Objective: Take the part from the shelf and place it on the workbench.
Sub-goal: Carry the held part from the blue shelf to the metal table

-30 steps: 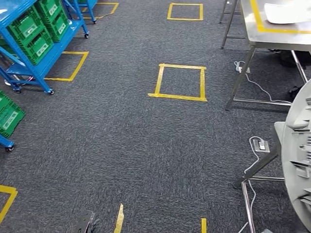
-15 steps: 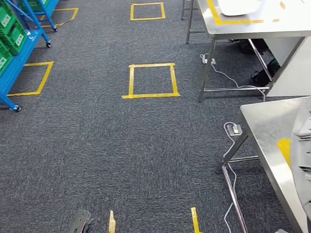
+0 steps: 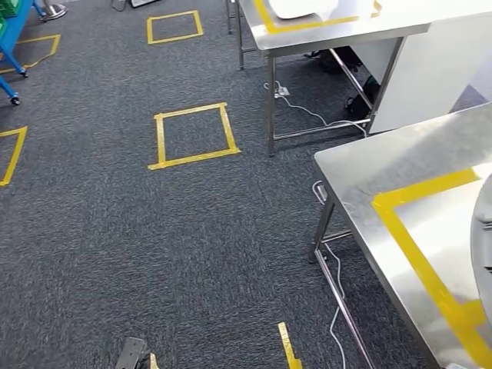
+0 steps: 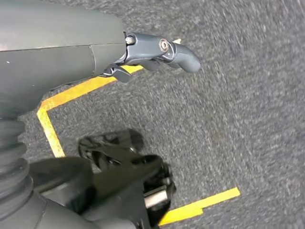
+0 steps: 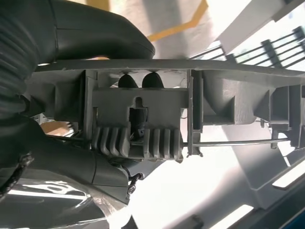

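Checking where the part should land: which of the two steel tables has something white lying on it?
The far table, at the top of the head view; a white object lies inside its yellow tape. The near workbench shows only tape.

My right hand (image 5: 118, 95) grips the grey part (image 5: 201, 109), thumb above and fingers below it; my left hand (image 4: 107, 52) hangs empty, fingers extended.

Dark grey carpet (image 3: 174, 231) covers the floor. A yellow tape square (image 3: 193, 135) sits left of centre in the head view, a smaller one (image 3: 174, 26) near the top edge, and a partial one (image 3: 12, 154) at the left edge. A white cable (image 3: 307, 114) trails under the steel table (image 3: 348, 31) at the upper right. A blue frame leg (image 3: 10, 54) stands in the upper left corner.
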